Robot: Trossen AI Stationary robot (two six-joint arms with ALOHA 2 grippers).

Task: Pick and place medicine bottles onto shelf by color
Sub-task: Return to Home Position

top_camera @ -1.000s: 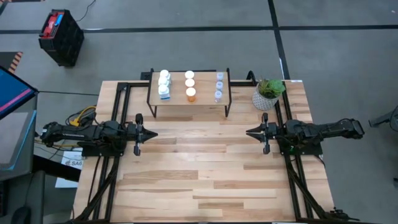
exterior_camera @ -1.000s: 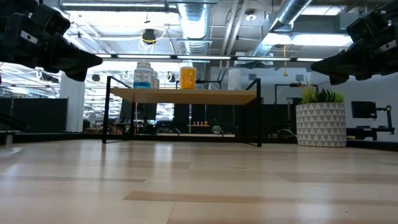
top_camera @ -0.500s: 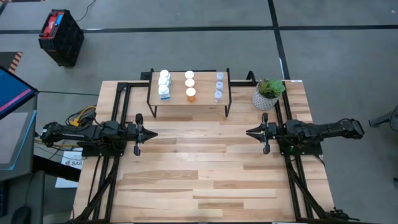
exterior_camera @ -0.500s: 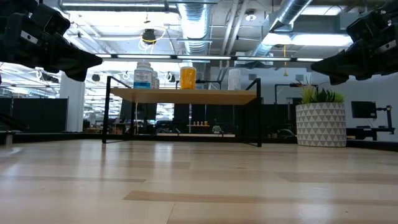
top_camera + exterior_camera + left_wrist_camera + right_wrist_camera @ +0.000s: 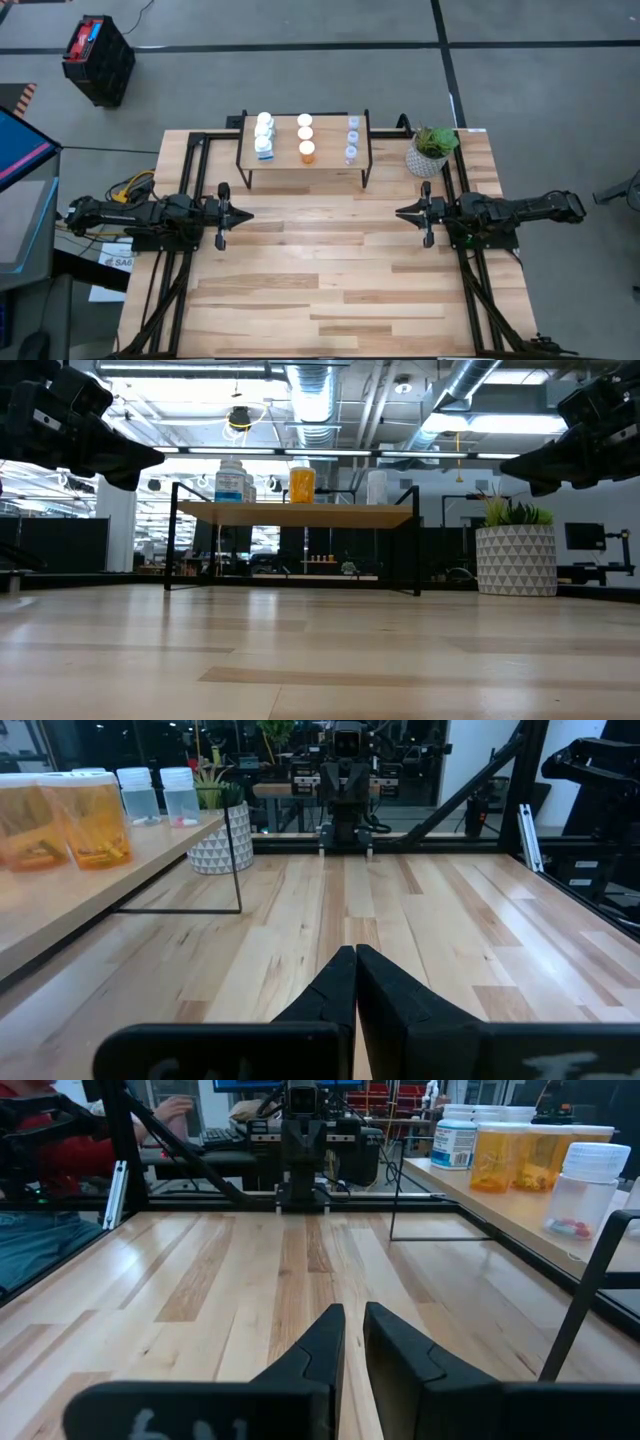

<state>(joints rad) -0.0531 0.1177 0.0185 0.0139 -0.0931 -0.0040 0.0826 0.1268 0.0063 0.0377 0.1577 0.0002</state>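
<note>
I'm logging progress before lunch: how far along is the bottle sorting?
Done: all nine sit on the shelf in three colour rows: white bottles, orange bottles, clear bottles. In hand: nothing; left gripper and right gripper hover empty, apart from the shelf. Left: no bottle stands off the shelf.

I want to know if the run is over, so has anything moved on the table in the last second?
Nothing visibly changed. The left hand and the right hand hang over the table, pointing at each other and holding nothing. The nine bottles stand in three rows on the shelf, as before.
</note>
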